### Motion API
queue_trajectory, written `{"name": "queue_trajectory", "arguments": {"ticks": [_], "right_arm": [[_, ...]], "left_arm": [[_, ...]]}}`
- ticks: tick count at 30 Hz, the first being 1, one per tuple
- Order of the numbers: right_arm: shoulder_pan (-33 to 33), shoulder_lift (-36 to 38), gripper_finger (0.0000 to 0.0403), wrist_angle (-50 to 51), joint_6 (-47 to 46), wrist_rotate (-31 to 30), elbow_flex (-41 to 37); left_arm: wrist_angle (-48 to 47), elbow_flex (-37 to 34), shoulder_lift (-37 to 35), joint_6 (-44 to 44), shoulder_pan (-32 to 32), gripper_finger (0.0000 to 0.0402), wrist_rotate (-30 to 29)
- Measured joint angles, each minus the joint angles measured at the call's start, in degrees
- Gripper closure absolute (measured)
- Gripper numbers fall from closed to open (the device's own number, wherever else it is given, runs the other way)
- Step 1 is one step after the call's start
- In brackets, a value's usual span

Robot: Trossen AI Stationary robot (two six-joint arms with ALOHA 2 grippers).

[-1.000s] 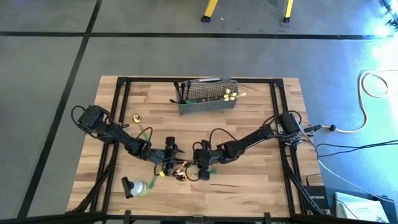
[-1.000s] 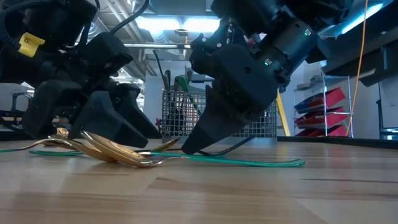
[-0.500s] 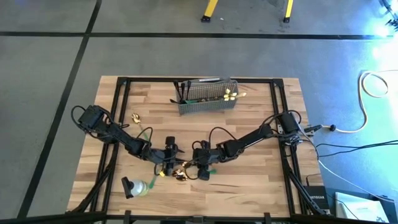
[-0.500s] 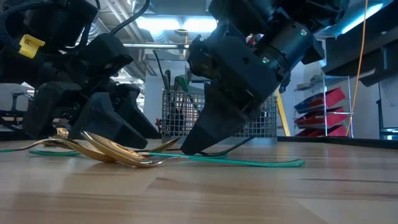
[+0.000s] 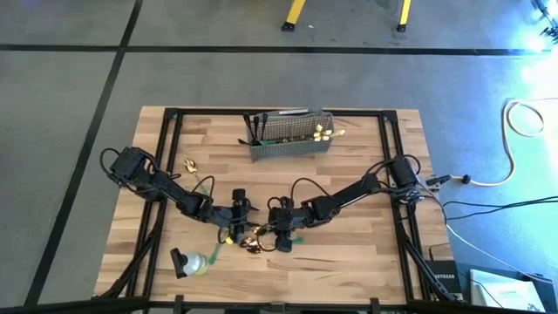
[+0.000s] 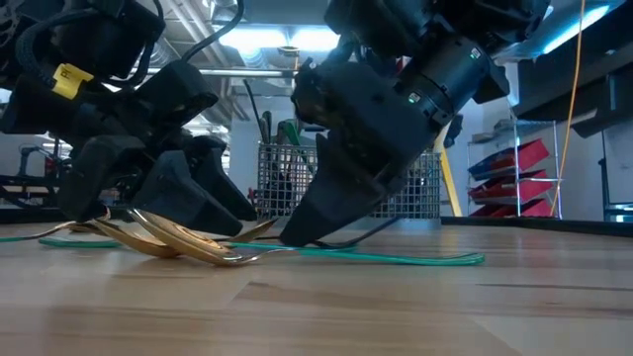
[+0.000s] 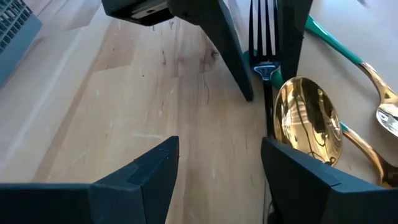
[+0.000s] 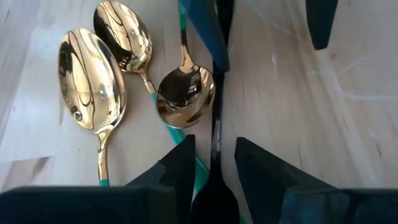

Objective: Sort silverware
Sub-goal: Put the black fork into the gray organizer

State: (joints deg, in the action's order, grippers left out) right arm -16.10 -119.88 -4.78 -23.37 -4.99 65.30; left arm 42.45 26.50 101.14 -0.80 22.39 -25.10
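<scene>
A dark fork (image 7: 264,37) lies on the table among three gold spoons (image 8: 93,81) with green handles. My right gripper (image 8: 214,171) is low over the fork, open by a narrow gap. Its fingers (image 7: 233,62) stand on either side of the fork's neck, and I cannot tell whether they touch it. My left gripper (image 7: 217,180) faces it from the table's left, half open, with one spoon bowl (image 7: 308,124) beside one finger. In the high view both grippers meet near the spoons (image 5: 253,244).
The grey mesh basket (image 5: 290,139) stands at the far edge, holding dark forks (image 5: 255,126) and gold spoons (image 5: 323,133). A lone gold spoon (image 5: 189,164) and a green handle (image 5: 202,185) lie to the left. A pale and dark object (image 5: 190,262) lies near the front left.
My right gripper has come down a little over the fork. My left gripper has stayed almost still. The cutlery has stayed where it was.
</scene>
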Motion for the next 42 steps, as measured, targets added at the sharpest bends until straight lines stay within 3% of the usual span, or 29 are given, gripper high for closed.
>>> {"name": "queue_trajectory", "arguments": {"ticks": [7,15,22,29,37,42], "right_arm": [[0.00,-0.69,0.0317,-1.96,0.65,-0.02,0.22],[-0.04,-0.87,0.0395,0.42,4.80,1.60,2.71],[0.74,-0.80,0.0400,6.14,7.16,3.06,4.42],[0.80,1.26,0.0401,14.18,10.40,1.89,7.16],[0.79,7.04,0.0402,25.11,12.49,-4.59,7.69],[0.79,8.98,0.0402,27.30,13.33,-7.70,7.72]], "left_arm": [[-0.03,0.00,-0.01,-0.30,0.00,0.0189,0.02],[0.09,0.00,-0.02,-1.08,0.00,0.0189,0.00],[5.65,0.04,-0.02,-5.82,0.54,0.0189,-1.05],[16.07,0.07,-0.07,0.16,2.86,0.0189,-1.55],[18.54,0.08,-2.89,9.20,7.26,0.0189,-17.26],[18.02,0.07,-3.04,9.76,8.04,0.0189,-20.02]]}}
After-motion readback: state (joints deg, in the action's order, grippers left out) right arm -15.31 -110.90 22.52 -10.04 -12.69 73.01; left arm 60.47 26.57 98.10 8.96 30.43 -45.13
